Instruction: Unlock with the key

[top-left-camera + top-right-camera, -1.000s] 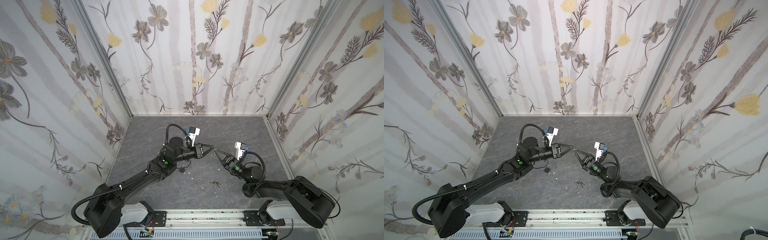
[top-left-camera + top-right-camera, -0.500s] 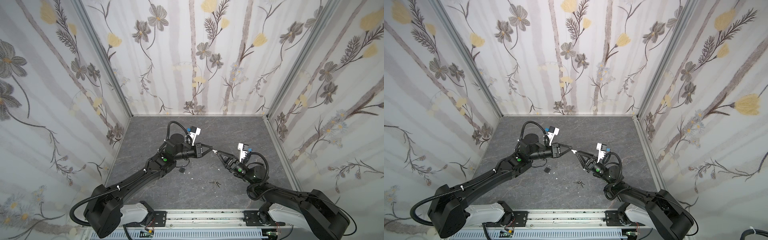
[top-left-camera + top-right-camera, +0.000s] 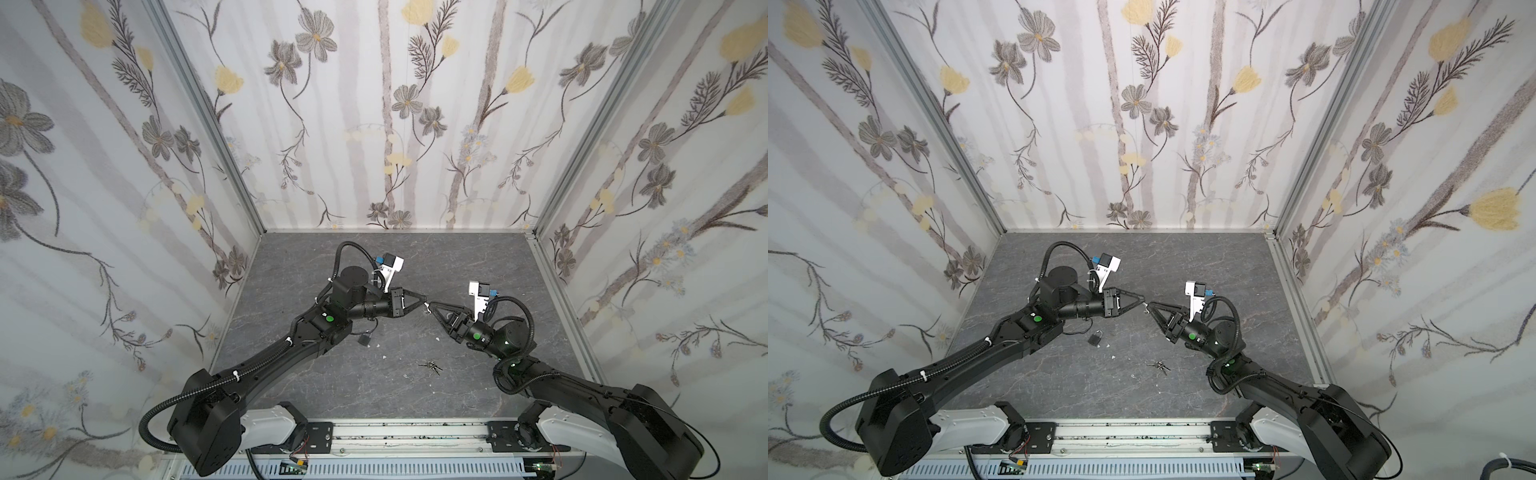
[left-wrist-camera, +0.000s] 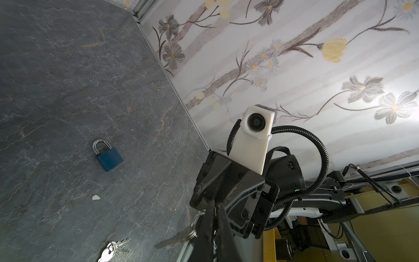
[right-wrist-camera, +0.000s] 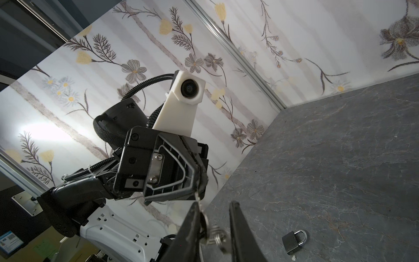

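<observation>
Currently the key (image 4: 174, 238) hangs above the middle of the grey floor (image 3: 415, 262), clenched at the tip of the left gripper (image 3: 424, 300). Its ring (image 5: 213, 234) sits between the parted fingers (image 5: 195, 217) of the right gripper (image 3: 433, 306), which meets the left tip to tip. Below, the padlock (image 3: 364, 338) lies flat beside the left arm (image 3: 291, 353), shackle closed. A spare bunch of keys (image 3: 430, 366) lies nearer the right arm (image 3: 561, 382).
</observation>
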You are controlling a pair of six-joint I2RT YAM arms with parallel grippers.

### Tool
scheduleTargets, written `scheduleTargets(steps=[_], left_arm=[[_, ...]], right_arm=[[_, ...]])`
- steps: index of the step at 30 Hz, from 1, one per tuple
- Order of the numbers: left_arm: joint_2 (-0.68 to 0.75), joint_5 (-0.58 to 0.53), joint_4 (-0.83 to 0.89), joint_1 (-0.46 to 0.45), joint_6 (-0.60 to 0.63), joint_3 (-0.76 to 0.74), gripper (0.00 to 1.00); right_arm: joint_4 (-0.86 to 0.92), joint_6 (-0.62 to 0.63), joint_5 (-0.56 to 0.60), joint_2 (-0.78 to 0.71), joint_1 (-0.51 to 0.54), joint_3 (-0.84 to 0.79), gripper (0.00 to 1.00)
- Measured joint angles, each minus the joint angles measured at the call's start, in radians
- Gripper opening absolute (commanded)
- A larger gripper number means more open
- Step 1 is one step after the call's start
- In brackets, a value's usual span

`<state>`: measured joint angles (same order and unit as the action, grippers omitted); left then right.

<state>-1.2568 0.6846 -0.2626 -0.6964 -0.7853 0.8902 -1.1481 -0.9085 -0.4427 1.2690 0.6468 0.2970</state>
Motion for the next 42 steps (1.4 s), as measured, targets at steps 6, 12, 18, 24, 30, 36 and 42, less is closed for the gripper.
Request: scheduleTargets(steps=[6, 12, 18, 24, 30, 36, 42], left_arm=[[0.000, 0.000, 0.004, 0.000, 0.001, 0.000, 0.00], [-0.002, 0.000, 0.004, -0.001, 0.003, 0.000, 0.00], [-0.020, -0.001, 0.008, -0.001, 0.010, 0.002, 0.00], [-0.019, -0.003, 0.012, -0.001, 0.022, 0.002, 0.00], [-0.019, -0.004, 0.013, -0.001, 0.023, 0.002, 0.00], [-0.019, -0.011, 0.012, -0.001, 0.023, 0.002, 0.00], [-0.019, -0.011, 0.013, -0.001, 0.023, 0.002, 0.00]], right_arm=[[-0.026, -0.018, -0.058, 0.023, 0.000, 0.002, 0.33], [-0.061, -0.052, -0.114, 0.043, -0.001, 0.006, 0.31], [-0.075, -0.067, -0.135, 0.034, -0.013, 0.004, 0.38], [-0.051, -0.070, -0.134, -0.003, -0.033, -0.004, 0.40], [-0.014, -0.066, -0.134, -0.012, -0.038, -0.004, 0.35], [-0.006, -0.066, -0.150, 0.002, -0.039, -0.002, 0.46], [0.056, -0.058, -0.122, -0.024, -0.055, -0.004, 0.45]])
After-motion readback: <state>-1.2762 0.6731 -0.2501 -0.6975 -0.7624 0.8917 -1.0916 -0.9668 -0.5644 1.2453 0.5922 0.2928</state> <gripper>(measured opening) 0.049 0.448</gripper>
